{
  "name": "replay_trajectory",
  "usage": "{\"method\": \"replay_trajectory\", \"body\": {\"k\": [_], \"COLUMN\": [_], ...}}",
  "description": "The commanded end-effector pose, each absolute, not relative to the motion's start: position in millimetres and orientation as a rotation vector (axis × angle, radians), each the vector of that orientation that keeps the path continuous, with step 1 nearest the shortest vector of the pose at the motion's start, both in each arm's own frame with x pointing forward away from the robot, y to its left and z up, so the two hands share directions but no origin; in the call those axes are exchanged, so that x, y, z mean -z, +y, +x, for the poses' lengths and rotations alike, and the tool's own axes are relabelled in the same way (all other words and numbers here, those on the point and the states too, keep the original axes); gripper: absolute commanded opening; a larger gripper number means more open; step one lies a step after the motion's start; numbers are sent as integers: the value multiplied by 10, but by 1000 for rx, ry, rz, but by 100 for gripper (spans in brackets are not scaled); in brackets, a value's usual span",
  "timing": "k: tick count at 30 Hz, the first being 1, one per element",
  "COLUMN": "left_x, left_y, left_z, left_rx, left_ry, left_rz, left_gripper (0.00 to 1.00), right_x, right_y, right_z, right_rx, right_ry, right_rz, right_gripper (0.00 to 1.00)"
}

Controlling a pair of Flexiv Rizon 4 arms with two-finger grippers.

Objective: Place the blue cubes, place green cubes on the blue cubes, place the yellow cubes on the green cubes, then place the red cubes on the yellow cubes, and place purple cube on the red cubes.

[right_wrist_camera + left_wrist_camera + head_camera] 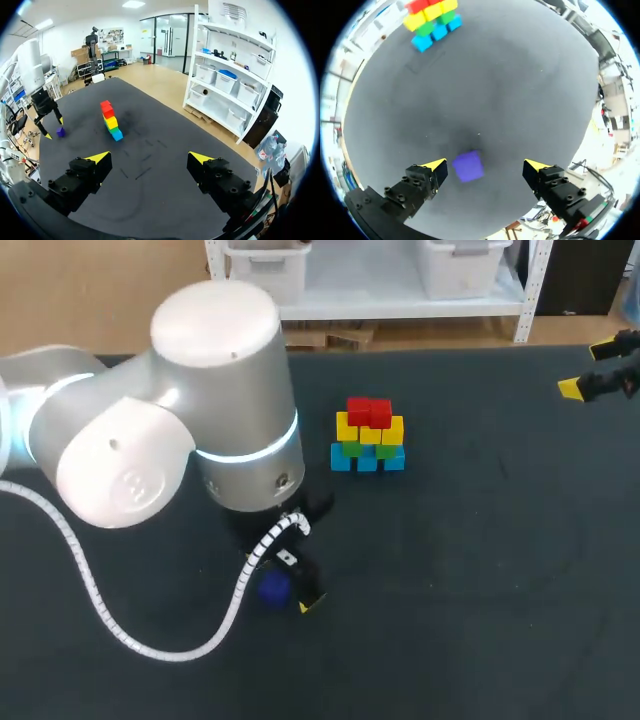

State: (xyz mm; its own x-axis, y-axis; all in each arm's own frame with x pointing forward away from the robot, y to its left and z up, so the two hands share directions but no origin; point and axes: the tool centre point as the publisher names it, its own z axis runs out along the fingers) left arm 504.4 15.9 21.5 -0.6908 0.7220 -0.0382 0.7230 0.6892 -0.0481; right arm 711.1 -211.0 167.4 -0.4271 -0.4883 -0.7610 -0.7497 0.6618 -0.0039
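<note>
A stack of cubes (368, 436) stands mid-table: blue at the base, green above, then yellow, red on top. The same stack (432, 20) lies far ahead of my left gripper, and the stack (110, 121) also shows in the right wrist view. The purple cube (468, 165) rests on the table between the open fingers of my left gripper (486, 167), nearer one finger and touching neither. From above the purple cube (274, 588) sits partly under my left gripper (290, 580). My right gripper (149, 159) hangs open and empty, high over the far right edge (597, 375).
The dark table (480, 570) carries only the stack and the purple cube. My left arm's large body (180, 430) and its white cable (150, 645) cover the table's left side.
</note>
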Motion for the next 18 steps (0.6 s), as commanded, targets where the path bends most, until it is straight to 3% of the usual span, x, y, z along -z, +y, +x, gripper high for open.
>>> {"method": "replay_trajectory", "body": {"k": [1,18], "left_x": [-210,-130], "left_y": [222,287], "left_z": [5129,5147], "left_rx": [18,77], "left_ry": [2899,2950], "left_rz": [1099,982], "left_gripper": [100,100], "right_x": [-1665,-1665], "right_y": [-2115,-2115], "right_z": [7124,7124], "right_rx": [-442,-442], "right_ry": [2106,2106], "right_rz": [-956,-956], "right_gripper": [100,100]}}
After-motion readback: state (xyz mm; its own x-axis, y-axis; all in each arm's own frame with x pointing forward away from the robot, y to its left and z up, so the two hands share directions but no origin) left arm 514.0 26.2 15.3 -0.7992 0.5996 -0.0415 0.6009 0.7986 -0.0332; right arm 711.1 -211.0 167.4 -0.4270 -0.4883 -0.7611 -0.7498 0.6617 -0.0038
